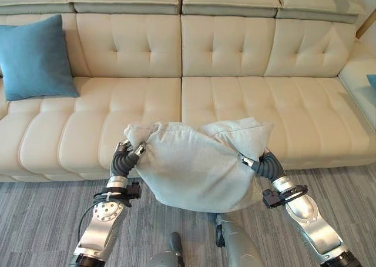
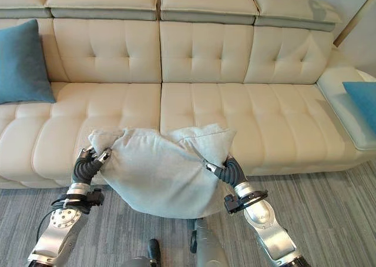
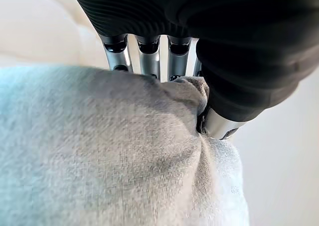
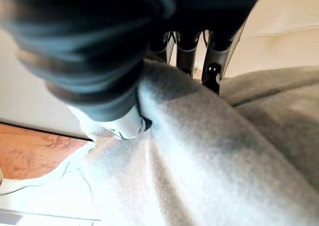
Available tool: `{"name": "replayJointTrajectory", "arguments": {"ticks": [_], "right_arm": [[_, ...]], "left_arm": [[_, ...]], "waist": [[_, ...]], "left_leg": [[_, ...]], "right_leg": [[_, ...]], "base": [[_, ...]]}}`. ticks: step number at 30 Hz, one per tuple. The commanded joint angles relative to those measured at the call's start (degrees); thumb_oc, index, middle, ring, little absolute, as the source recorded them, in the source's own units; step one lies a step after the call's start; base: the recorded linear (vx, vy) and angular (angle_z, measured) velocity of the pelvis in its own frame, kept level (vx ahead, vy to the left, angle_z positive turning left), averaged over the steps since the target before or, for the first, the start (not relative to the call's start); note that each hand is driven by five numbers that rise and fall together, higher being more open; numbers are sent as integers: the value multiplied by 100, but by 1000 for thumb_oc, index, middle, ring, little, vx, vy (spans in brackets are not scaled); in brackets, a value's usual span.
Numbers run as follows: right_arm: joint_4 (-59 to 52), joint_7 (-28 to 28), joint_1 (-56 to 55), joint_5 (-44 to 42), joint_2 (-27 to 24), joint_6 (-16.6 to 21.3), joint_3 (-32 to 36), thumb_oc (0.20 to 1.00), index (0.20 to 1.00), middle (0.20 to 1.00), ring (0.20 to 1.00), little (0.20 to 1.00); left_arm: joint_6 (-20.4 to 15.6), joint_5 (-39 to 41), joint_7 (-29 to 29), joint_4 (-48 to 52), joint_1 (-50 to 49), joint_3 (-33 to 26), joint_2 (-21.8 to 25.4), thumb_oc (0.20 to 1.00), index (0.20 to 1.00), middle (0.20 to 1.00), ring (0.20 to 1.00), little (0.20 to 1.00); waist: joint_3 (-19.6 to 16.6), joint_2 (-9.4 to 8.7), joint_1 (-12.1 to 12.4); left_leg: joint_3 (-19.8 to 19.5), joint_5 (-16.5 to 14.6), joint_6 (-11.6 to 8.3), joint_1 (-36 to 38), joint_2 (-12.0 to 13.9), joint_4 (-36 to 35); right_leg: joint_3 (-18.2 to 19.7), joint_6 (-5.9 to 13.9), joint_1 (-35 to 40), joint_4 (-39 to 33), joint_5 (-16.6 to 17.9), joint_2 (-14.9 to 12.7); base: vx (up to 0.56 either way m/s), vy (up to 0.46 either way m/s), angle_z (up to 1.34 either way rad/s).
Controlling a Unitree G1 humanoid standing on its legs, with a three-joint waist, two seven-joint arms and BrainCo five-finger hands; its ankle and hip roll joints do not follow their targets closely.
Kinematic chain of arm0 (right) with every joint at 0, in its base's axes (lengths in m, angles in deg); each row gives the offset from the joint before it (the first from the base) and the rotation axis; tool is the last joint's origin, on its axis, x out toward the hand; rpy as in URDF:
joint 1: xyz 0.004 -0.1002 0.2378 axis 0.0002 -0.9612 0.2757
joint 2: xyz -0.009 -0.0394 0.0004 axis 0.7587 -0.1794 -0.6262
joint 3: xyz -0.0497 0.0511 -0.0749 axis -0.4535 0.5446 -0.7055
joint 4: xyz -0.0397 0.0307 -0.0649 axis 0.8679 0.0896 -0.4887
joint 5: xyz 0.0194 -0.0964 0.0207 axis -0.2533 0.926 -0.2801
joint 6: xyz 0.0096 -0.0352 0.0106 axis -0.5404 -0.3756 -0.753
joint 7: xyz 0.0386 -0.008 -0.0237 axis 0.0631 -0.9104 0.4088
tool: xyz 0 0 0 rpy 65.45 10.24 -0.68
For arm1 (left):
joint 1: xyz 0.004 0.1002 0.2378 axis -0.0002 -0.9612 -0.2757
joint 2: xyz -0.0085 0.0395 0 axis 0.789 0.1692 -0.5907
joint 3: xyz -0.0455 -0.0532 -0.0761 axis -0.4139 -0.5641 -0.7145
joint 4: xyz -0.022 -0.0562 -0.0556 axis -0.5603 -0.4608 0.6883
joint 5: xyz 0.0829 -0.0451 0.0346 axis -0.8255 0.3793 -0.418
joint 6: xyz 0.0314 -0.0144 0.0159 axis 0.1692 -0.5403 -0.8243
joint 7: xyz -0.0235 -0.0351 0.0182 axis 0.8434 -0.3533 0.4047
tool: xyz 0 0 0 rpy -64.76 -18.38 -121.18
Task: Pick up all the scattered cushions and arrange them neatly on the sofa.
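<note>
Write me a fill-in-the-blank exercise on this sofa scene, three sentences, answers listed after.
1. The grey cushion is held by ____ of the robot's hands, the left hand and the right hand, one at each end.
2. The cushion propped against the sofa backrest at the robot's far left is ____ in colour.
3. The held cushion hangs in front of the sofa's seat, above the grey ____.

Missing words: both; blue; floor

Cushion [image 1: 197,167] before sofa [image 1: 235,111], second cushion [image 1: 35,58] on sofa's left end
</note>
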Motion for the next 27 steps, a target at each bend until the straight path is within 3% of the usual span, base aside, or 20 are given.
{"name": "replayJointTrajectory", "arguments": {"ticks": [1, 2, 3, 5, 6, 7, 9, 12, 16, 27], "right_arm": [[-730, 230, 464, -346, 102, 733, 169, 200, 200, 200, 200, 200], [-726, 237, 416, -332, 51, 733, 203, 200, 200, 200, 200, 200], [-732, 227, 394, -304, -9, 746, 263, 200, 200, 200, 200, 200], [-780, 183, 414, -341, -107, 773, 304, 200, 200, 200, 200, 200], [-745, 130, 374, -382, -153, 742, 343, 200, 200, 200, 200, 200], [-748, 109, 370, -372, -192, 712, 354, 200, 200, 200, 200, 200], [-751, 106, 339, -288, -229, 711, 449, 200, 200, 200, 200, 200], [-672, 56, 240, -208, -167, 666, 550, 200, 200, 200, 200, 200], [-582, 74, 194, 2, 7, 625, 535, 200, 200, 200, 200, 200], [-444, -95, 1055, 78, 212, 598, 254, 200, 200, 200, 200, 200]], "left_arm": [[-473, -239, -453, 743, 202, 352, 51, 200, 200, 200, 200, 200], [-478, -163, -484, 730, 201, 395, 16, 200, 200, 200, 200, 200], [-471, -49, -530, 725, 200, 434, -19, 200, 200, 200, 200, 200], [-443, 109, -604, 736, 212, 484, -43, 200, 200, 200, 200, 200], [-400, 164, -621, 702, 248, 512, -41, 200, 200, 200, 200, 200], [-362, 200, -670, 677, 298, 560, -50, 200, 200, 200, 200, 200], [-350, 121, -733, 669, 341, 589, -68, 200, 200, 200, 200, 200], [-350, 7, -738, 721, 283, 541, -65, 200, 200, 200, 200, 200], [-349, -67, -764, 785, 157, 439, 17, 200, 200, 200, 200, 200], [-391, -93, -475, 630, 635, 270, 259, 200, 200, 200, 200, 200]], "waist": [[-391, 41, -163], [-446, 76, -208], [-463, 122, -240], [-430, 31, -254], [-452, -35, -232], [-409, -34, -164], [-372, -158, -60], [-302, -145, 57], [-369, 34, 105], [-545, -14, 364]], "left_leg": [[-265, -459, -508, 1417, -37, 107], [-290, -230, -612, 1348, 19, 273], [-277, 204, -814, 1102, 147, 892], [-142, 800, -919, 512, 344, 2088], [21, 750, -766, 159, 425, 2457], [59, 428, -649, -137, 367, 2511], [165, -85, -408, -761, 97, 2013], [68, 31, -426, -1021, 109, 1198], [-87, 248, -331, -299, -137, -45], [32, 229, -172, 55, -226, -352]], "right_leg": [[-125, 54, 318, -38, 562, 288], [-49, -13, 386, 4, 572, 342], [-94, -107, 493, 53, 558, 368], [-89, -338, 762, 44, 399, 378], [-15, -496, 990, -7, 184, 434], [71, -513, 1125, -36, 90, 481], [185, -407, 1418, -146, 5, 376], [320, -386, 1669, -121, -133, 435], [523, -273, 1654, 75, -136, 468], [566, -147, 1681, 322, -174, 352]], "base": [[392, -203, 75], [220, -170, 54], [302, -242, 38], [328, -278, 53], [398, -257, 19], [363, -166, -42], [324, -47, -55], [231, 20, -43], [247, 179, -45], [8, 61, 11]]}}
